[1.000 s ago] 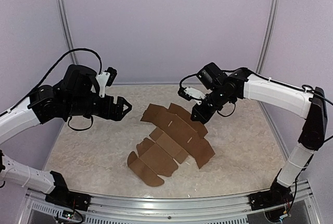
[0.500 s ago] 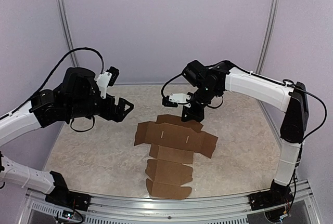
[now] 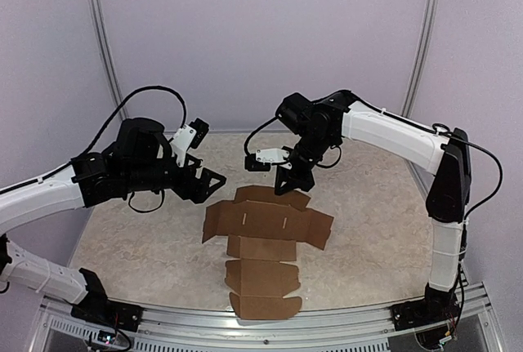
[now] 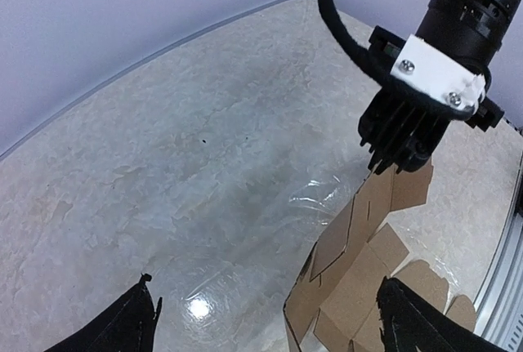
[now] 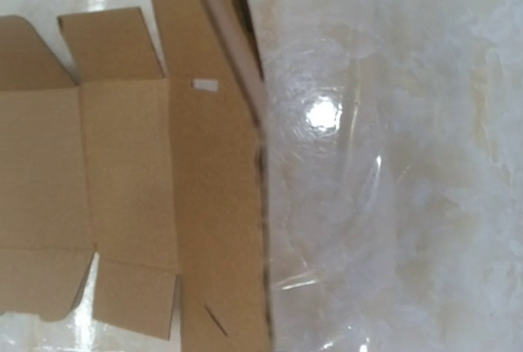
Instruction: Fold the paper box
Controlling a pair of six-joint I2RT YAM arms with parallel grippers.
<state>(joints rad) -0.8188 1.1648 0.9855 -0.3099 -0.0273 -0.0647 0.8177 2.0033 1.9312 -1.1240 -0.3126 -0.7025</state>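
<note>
The paper box [image 3: 265, 250] lies as a mostly flat cut-out sheet in the middle of the bench [image 3: 139, 246], its length running from the near edge away from the arm bases. Only the far panel is raised yet, so I judge the folding barely begun. At the sheet's far left corner the left gripper [image 3: 214, 180] hovers just beside it, jaws wide and holding nothing. Farthest off, the right gripper [image 3: 288, 184] sits on the sheet's far edge, jaws closed and apparently pinching that edge.

To do this step well, the right arm should hold the far edge steady. The left arm can then come in low under a side flap and lift it along its crease. A pull off that line would likely slide the light sheet across the smooth bench.

The overhead view alone gives the whole outline. Only the left wrist view shows the far edge rising to meet the right jaws, with its own fingertips [image 4: 135, 323] spread at the frame's corners. The right wrist view shows a slot [image 5: 205, 85] and the panel creases close up, but its own jaws are out of frame.
</note>
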